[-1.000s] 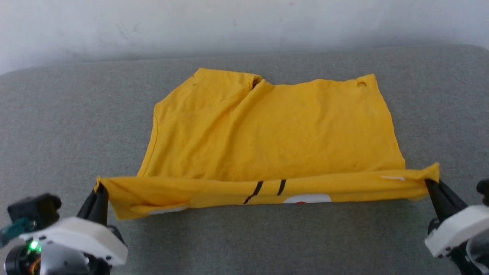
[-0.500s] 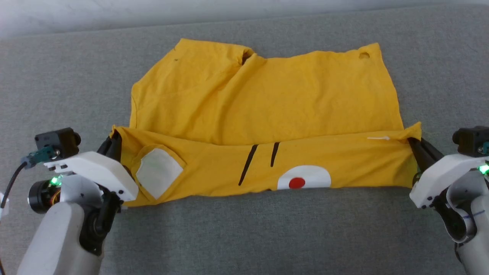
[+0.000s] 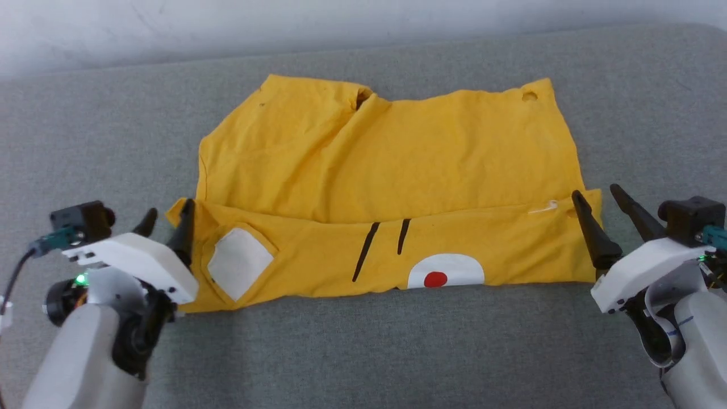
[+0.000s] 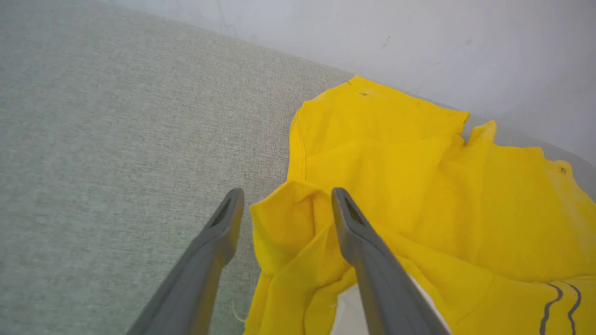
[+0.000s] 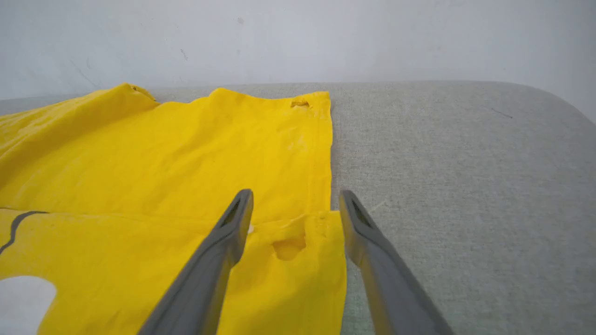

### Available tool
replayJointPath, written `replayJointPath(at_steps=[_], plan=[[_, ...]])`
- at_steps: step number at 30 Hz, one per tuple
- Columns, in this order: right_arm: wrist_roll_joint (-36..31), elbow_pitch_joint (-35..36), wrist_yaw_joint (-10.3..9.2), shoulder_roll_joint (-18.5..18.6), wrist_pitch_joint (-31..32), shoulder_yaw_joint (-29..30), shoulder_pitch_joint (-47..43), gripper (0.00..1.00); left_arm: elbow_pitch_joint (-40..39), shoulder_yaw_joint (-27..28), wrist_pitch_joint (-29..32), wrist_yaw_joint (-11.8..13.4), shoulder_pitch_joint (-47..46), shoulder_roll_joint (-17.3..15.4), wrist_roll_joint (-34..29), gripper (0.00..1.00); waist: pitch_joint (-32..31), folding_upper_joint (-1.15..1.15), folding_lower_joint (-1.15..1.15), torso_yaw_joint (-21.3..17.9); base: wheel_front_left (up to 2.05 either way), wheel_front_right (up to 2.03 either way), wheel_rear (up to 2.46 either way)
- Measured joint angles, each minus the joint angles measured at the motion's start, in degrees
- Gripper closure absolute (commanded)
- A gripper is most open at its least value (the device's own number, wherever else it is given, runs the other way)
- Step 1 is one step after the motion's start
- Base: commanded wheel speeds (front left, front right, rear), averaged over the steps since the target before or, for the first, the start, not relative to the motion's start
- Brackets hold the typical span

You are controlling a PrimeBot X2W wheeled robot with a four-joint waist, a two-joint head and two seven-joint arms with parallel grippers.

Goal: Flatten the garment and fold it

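Observation:
The garment (image 3: 392, 165), a bright yellow T-shirt, lies on the grey surface with its near edge folded back over itself. That folded band shows a white patch (image 3: 238, 262), two black stripes (image 3: 379, 247) and a white shape with a red dot (image 3: 436, 278). My left gripper (image 3: 169, 216) stands open at the band's left corner, its fingers astride the cloth corner (image 4: 284, 218). At the band's right corner my right gripper (image 3: 596, 196) is open too, over a small hole (image 5: 288, 246) in the fabric. Neither holds anything.
A grey fabric surface (image 3: 369, 352) carries the shirt and extends on all sides. A pale wall (image 3: 341, 23) runs along its far edge. The surface's rounded far right corner (image 5: 549, 97) shows in the right wrist view.
Both grippers were shut on the band's corners and carried it forward over the shirt; now both have opened and let the cloth drop. The head camera has shifted.

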State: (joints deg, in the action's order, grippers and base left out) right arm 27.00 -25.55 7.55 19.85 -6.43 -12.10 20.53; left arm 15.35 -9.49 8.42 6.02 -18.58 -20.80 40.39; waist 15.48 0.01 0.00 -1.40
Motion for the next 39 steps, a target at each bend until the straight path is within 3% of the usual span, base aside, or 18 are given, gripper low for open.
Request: replayJointPath(at_steps=[6,16,20,28,29,30,31,32,36,39], plan=[[-3.3,6.8,-0.01,-1.5,-1.3,3.8,-5.9,0.00,-7.9,1.5,5.0,0.0,3.5,-6.1,0.5,0.00,-3.3,0.00,-0.01,-0.3,0.00,0.00,0.00],[-7.9,21.7,-0.01,-5.1,5.0,8.1,-12.6,0.00,-17.0,0.6,28.4,0.7,10.1,-16.8,6.4,0.00,-5.1,0.00,-0.01,-2.4,0.00,0.00,0.00],[-8.4,24.5,-0.01,-5.8,6.4,8.3,-12.9,0.00,-17.0,-0.3,31.5,1.9,11.5,-17.2,7.1,0.00,-4.1,0.00,0.00,-3.1,0.00,0.00,0.00],[-8.5,26.4,-0.01,-6.8,7.5,8.2,-13.6,0.00,-9.9,-3.2,30.7,2.2,10.9,-15.4,5.8,0.00,-2.3,0.00,-0.01,-4.9,0.00,0.00,0.00],[-8.5,26.4,-0.01,-6.8,7.7,8.4,-13.6,0.00,-9.4,-3.4,30.9,2.1,10.5,-15.2,6.0,0.07,-2.2,0.00,-0.01,-5.1,0.00,0.00,0.00],[-8.5,26.4,-0.01,-6.8,7.9,8.7,-13.6,0.00,-9.0,-3.6,30.9,2.0,10.2,-15.0,6.0,0.53,-2.2,0.00,-0.01,-5.4,0.00,0.00,0.00],[-8.5,26.4,-0.01,-6.7,8.1,9.1,-13.7,0.00,-8.6,-3.6,30.9,2.0,10.0,-14.8,6.1,0.80,-2.1,0.00,-0.01,-5.6,0.00,0.00,0.00],[-8.5,26.4,-0.01,-6.7,8.5,9.7,-13.8,0.00,-8.3,-3.6,31.0,2.0,9.9,-14.8,6.2,1.00,-2.1,0.00,-0.01,-5.7,0.00,0.00,0.00],[-8.3,26.2,-0.01,-5.9,11.3,11.9,-13.9,0.00,-8.1,-4.3,31.5,1.6,9.5,-13.7,6.8,1.00,-2.5,0.00,0.00,-5.9,0.00,0.00,0.00],[-6.3,24.1,-0.01,-5.1,16.7,12.3,-13.8,0.00,-8.6,-4.8,31.3,1.6,9.5,-13.3,6.4,1.00,-2.9,0.00,0.00,-5.7,0.00,0.00,0.00]])
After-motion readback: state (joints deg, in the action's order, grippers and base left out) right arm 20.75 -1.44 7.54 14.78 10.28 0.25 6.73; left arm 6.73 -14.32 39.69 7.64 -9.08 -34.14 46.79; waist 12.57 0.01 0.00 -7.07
